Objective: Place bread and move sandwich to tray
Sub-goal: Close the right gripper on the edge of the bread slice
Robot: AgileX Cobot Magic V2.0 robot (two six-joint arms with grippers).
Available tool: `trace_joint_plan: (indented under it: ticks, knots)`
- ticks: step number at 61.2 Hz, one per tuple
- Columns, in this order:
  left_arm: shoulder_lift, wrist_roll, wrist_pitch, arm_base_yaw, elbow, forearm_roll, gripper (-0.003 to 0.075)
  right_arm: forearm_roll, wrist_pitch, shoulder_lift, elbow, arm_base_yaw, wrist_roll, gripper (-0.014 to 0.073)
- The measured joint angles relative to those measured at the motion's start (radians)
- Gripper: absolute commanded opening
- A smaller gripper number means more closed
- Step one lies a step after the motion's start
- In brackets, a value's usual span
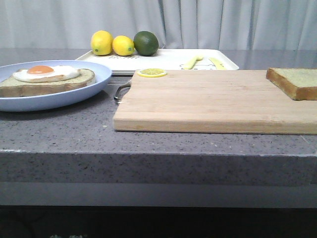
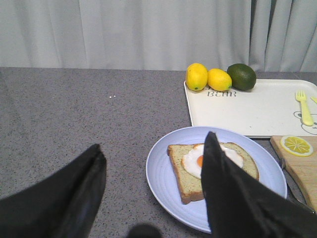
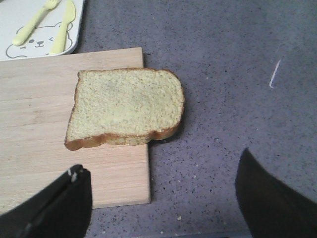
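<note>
- Bread [image 3: 125, 107] lies flat at the right end of the cutting board [image 1: 208, 101], one crust edge hanging over onto the counter [image 1: 59, 129]; a thick square slice, greenish-tan face, golden-brown crust, untouched as far as I can see.
- Sandwich [image 2: 210, 166] is only half built: one slice with a fried egg [image 1: 45, 73], orange yolk up, sitting on the blue plate [image 2: 163, 186] well in from the counter's left edge. No top slice yet.
- Tray [image 1: 168, 60] waits at the back of the counter, behind board and plate; lemons [image 1: 112, 43] and a lime [image 1: 146, 43] sit along its far left edge, a yellow fork [image 2: 304, 105] toward its right.
- A lemon slice [image 1: 152, 73] rests on the board's back left corner.
- Left gripper [image 2: 153, 188] hangs above the plate, jaws spread wide, holding nothing.
- Right gripper [image 3: 163, 198] hovers near the bread, jaws likewise apart and empty.
- My reading: nothing is done yet; bread must go onto the egg, then the sandwich to the tray.
</note>
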Motion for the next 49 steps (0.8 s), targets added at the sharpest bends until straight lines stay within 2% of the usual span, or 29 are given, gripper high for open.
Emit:
trace_joint_plan:
  ticks: [8, 24, 34, 43, 49]
  knots:
    - [0.0, 0.0, 0.0, -0.031, 0.0, -0.003, 0.0428, 0.0, 0.065, 0.062, -0.074, 0.0, 0.0, 0.0569]
    - [0.0, 0.0, 0.0, -0.161, 0.0, -0.006, 0.0428, 0.014, 0.293, 0.287, -0.242, 0.0, -0.045, 0.0569]
    - [0.0, 0.004, 0.0, -0.198, 0.0, -0.007, 0.0428, 0.032, 0.353, 0.44, -0.313, -0.002, -0.075, 0.0569]
    - [0.0, 0.004, 0.0, -0.244, 0.0, -0.005, 0.0428, 0.066, 0.362, 0.531, -0.356, -0.066, -0.087, 0.0569]
    - [0.0, 0.006, 0.0, -0.29, 0.0, 0.005, 0.0428, 0.131, 0.362, 0.574, -0.36, -0.17, -0.147, 0.0569]
